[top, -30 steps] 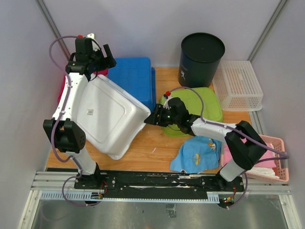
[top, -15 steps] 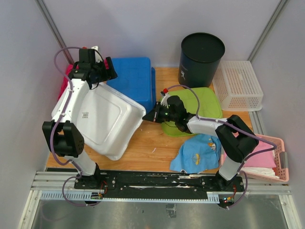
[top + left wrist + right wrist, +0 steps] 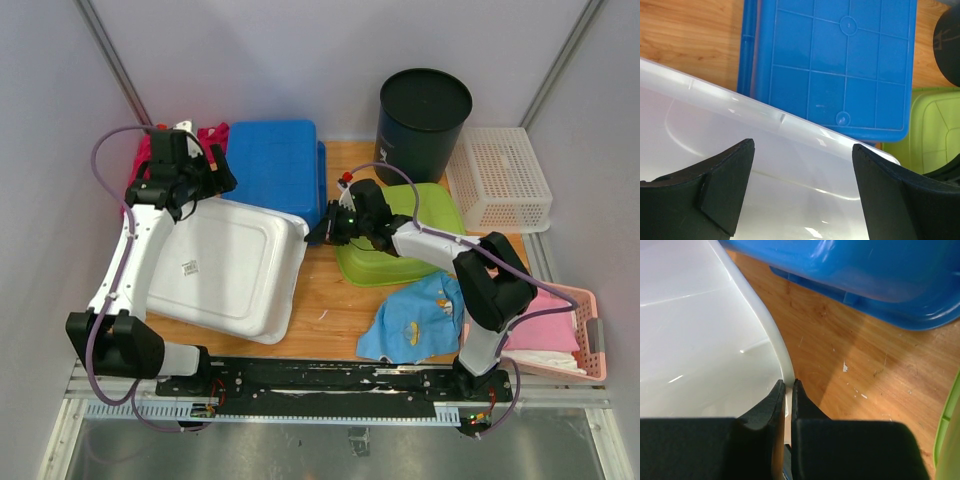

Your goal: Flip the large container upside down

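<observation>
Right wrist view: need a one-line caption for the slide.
Right gripper pinching the rim of the white container, with the blue bin behind it on the wooden table.

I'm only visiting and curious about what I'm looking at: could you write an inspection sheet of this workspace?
Surface: wooden table, small white flecks on the bare wood.
Job's things: white container is tilted, one side held up off the table.
Clutter: blue bin, green bin, black bucket, white basket, pink basket, blue cloth.
Grippers: left gripper open above the container; right gripper seems to pinch its rim.
Cables: purple cable loops free along each arm.
Surroundings: plain white walls.
</observation>
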### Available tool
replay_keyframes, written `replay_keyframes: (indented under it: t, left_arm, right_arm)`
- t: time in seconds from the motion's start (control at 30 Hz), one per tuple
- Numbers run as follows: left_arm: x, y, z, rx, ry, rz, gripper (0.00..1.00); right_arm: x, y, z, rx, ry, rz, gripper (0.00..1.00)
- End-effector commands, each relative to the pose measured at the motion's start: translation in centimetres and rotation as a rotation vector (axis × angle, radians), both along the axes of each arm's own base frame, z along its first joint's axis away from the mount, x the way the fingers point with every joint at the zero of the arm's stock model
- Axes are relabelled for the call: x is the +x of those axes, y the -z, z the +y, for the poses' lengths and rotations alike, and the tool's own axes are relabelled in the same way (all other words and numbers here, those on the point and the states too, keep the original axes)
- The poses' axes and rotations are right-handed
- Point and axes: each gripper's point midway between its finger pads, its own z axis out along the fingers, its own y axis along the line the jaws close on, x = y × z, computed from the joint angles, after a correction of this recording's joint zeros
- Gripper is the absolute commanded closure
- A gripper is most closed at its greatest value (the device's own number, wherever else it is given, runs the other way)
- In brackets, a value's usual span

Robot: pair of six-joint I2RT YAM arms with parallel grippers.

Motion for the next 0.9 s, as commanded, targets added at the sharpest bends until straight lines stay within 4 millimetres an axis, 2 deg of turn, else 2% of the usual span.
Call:
replay_keyframes:
  t: [0.0, 0.1, 0.2, 0.37, 0.5, 0.67, 0.87]
  left_arm:
    - [-3.4, 2.8, -0.3, -0.034, 0.003, 0.129, 0.16]
    - [-4.7, 3.5, -0.6, -0.052, 0.013, 0.149, 0.17]
    - [-5.8, 3.5, -0.5, -0.046, 0.006, 0.159, 0.17]
    - [-7.0, 2.9, 0.3, -0.014, -0.017, 0.145, 0.17]
    - [-6.8, 1.2, 0.8, -0.002, -0.045, 0.096, 0.16]
    - [-5.6, -1.4, 1.5, 0.011, -0.085, 0.035, 0.1]
    - [-5.0, -4.5, 0.6, -0.036, -0.058, -0.064, 0.1]
  right_arm:
    - [-0.5, -0.3, -1.2, -0.024, 0.005, 0.008, 0.99]
    - [-0.5, 1.2, -2.4, -0.074, 0.044, 0.003, 0.99]
    - [-0.4, 1.8, -2.6, -0.106, 0.035, 0.001, 0.96]
    - [-0.1, 1.6, -2.9, -0.156, 0.009, -0.03, 0.72]
    - [0.8, -0.1, -3.9, -0.208, 0.032, -0.115, 0.62]
    - [2.0, -1.9, -4.7, -0.259, 0.057, -0.196, 0.58]
    - [4.4, -1.7, -3.6, -0.281, 0.063, -0.211, 0.6]
